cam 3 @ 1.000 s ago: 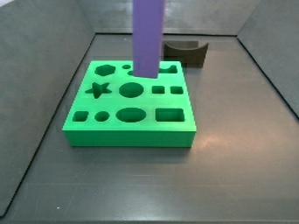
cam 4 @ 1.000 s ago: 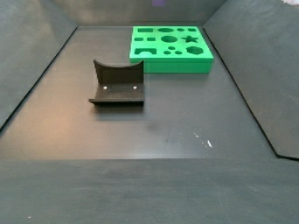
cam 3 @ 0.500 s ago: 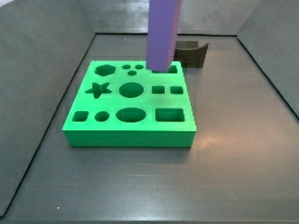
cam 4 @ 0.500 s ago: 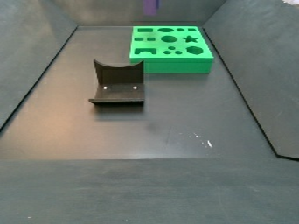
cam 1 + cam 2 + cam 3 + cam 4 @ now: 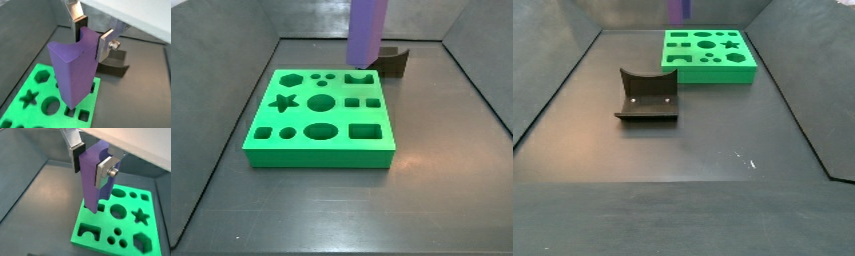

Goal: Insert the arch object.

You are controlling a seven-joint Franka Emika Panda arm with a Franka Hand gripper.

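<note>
Wrist views. In both wrist views the gripper (image 5: pixel 90 31) (image 5: pixel 91 160) is closed on a tall purple bar (image 5: pixel 73 67) (image 5: pixel 93 175); its silver fingers (image 5: pixel 105 44) (image 5: pixel 105 170) press against opposite faces of the bar's upper end. The finger bases and the arm are cut off by the frame edge. The bar hangs upright above the green board (image 5: pixel 27 102) (image 5: pixel 127 225), and its lower end hides part of the board's holes. In a wrist view the fixture (image 5: pixel 117 64) is partly hidden behind the bar and the finger.

Side views. In a side view the purple bar (image 5: pixel 368 32) runs out of frame at 12 o'clock, so the gripper is not visible there. The bar's lower end is at the 1 o'clock corner of the green board (image 5: pixel 318 115), by the arch-shaped hole (image 5: pixel 358 78). A dark object (image 5: pixel 390 60) behind the bar, at 1 o'clock from the board, is half covered; its curved top edge shows it is the fixture. In a side view only a sliver of the purple bar (image 5: pixel 679 10) shows at 12 o'clock. The fixture (image 5: pixel 647 95) stands on the bench (image 5: pixel 687 150), at 7 o'clock from the green board (image 5: pixel 710 55), close by.

The arch object, as a small dark block, cannot be made out in any view.

Change: compared with the earlier side views, the bar has moved from over the board toward its 1 o'clock corner.
</note>
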